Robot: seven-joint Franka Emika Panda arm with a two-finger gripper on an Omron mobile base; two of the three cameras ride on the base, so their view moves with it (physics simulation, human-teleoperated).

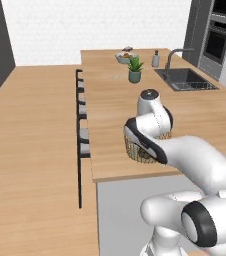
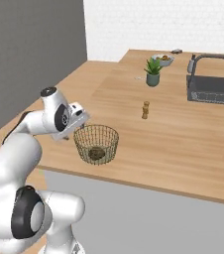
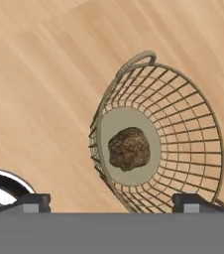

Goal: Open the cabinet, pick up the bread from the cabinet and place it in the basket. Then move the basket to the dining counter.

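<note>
The wire basket (image 2: 107, 137) stands on the dining counter (image 2: 183, 134) close to its front edge, with the dark brown bread (image 2: 96, 153) lying on its flat bottom. In the hand view the bread (image 3: 129, 149) sits in the middle of the basket (image 3: 188, 149), seen from above at a slant. My gripper (image 2: 78, 128) hangs at the basket's left rim, just above it. Its fingertips (image 3: 34, 201) are spread wide, so it is open and holds nothing. In the left base view my arm covers most of the basket (image 1: 134, 152).
Farther along the counter (image 1: 110, 110) are a potted plant (image 2: 153, 72), a small spice jar (image 2: 145, 110), a bowl (image 2: 162, 59) and the dark sink (image 2: 213, 89) with its faucet. Black stools (image 1: 82, 120) line the left side. Ovens (image 1: 217, 35) stand far right.
</note>
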